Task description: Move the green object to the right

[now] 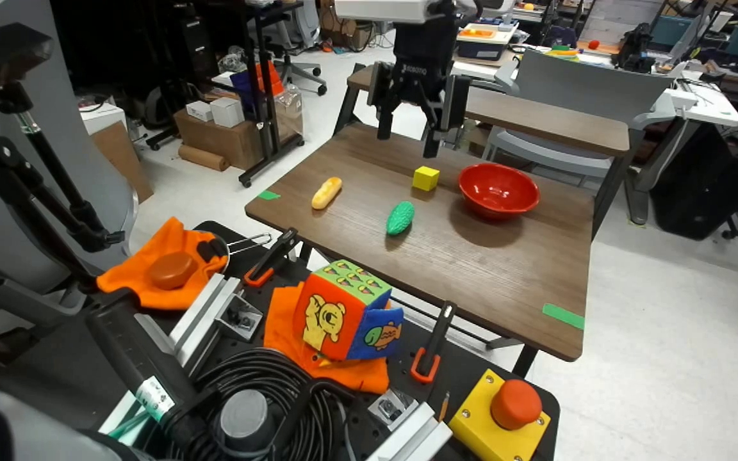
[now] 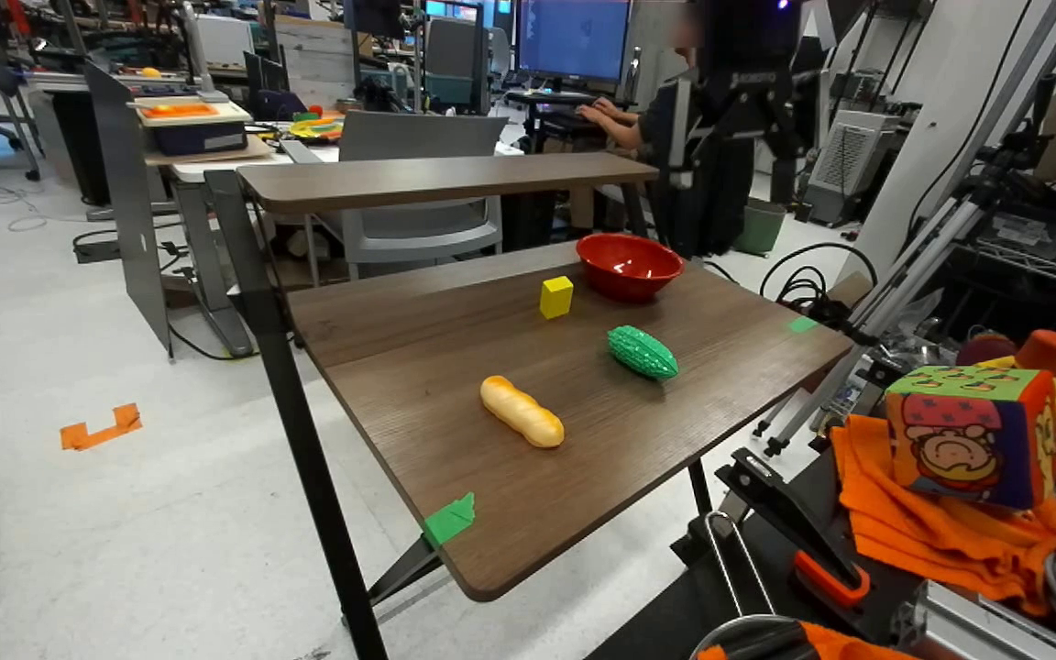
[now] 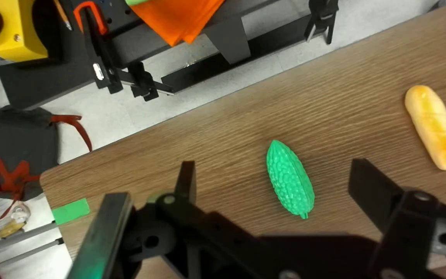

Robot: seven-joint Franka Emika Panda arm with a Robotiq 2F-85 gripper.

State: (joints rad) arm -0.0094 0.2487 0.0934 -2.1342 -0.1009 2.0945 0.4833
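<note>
The green object point(image 1: 400, 218) is a small bumpy oblong, like a toy vegetable, lying on its side on the brown table point(image 1: 503, 275). It also shows in an exterior view point(image 2: 643, 353) and in the wrist view point(image 3: 289, 178). My gripper point(image 1: 407, 139) is open and empty, high above the far part of the table. It shows too in an exterior view point(image 2: 731, 185). In the wrist view the gripper point(image 3: 274, 166) has its fingers wide apart, and the green object appears between them, well below and untouched.
A red bowl point(image 1: 499, 190), a yellow block point(image 1: 426, 178) and a yellow bread-like toy point(image 1: 327, 193) lie on the table around the green object. A raised shelf point(image 2: 445, 179) runs along one edge. A black cart point(image 1: 266, 282) with clamps and a cloth cube point(image 1: 346, 310) stands alongside.
</note>
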